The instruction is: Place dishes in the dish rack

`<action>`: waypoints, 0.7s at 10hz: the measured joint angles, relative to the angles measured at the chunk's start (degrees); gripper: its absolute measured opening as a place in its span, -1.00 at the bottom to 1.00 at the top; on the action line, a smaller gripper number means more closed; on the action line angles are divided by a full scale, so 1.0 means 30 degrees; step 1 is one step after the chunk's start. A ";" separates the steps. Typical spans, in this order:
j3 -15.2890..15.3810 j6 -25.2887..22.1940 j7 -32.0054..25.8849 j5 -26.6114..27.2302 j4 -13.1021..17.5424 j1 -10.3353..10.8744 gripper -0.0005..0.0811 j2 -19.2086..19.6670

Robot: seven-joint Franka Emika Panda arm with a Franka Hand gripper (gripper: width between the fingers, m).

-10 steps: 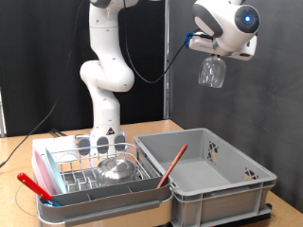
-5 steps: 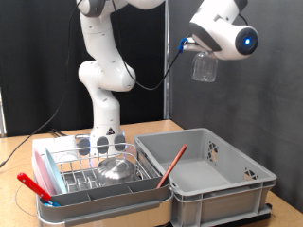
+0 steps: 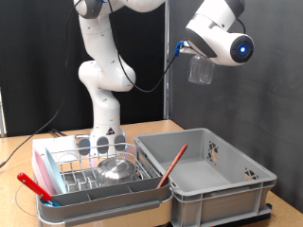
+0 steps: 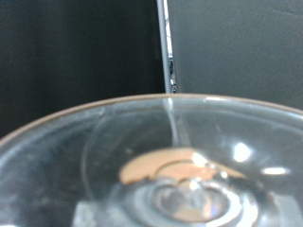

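Since the earlier frames the arm has swung the glass [image 3: 199,70] a little towards the exterior view's left and lifted it slightly, and it still hangs high above the grey crate [image 3: 204,176].

Nearest the exterior camera, the dish rack [image 3: 95,172] sits in its grey tray [image 3: 57,199] just beside the crate on the crate's left side, both resting on the wooden surface [image 3: 19,151]. A steel bowl [image 3: 118,169] lies in the rack. A red-handled utensil [image 3: 33,186] rests across the tray's near corner, and another [image 3: 171,165] leans in the tray at the crate's rim.

Farther back and far above the crate, the end effector [image 3: 194,57] is clamped on the glass, whose rim [image 4: 151,109] fills the wrist view. The glass hangs below the hand, its long axis roughly upright.

The relation that matters: the rack lies well below the end effector and off to the crate's left, so the glass is held well apart from the prongs it belongs among.
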 joint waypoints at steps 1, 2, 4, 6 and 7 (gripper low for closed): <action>0.0033 -0.0747 -0.0121 -0.0379 0.0046 -0.0020 -0.71 0.0056; 0.0227 -0.1571 -0.0492 -0.0891 0.0078 -0.0307 -0.71 0.0008; 0.1700 -0.3447 -0.1292 -0.1623 -0.0047 -0.2918 -0.71 -0.0769; 0.3344 -0.4994 -0.1964 -0.2512 -0.0146 -0.6085 -0.71 -0.1539; 0.3949 -0.5554 -0.2407 -0.3262 -0.0161 -0.7245 -0.71 -0.1490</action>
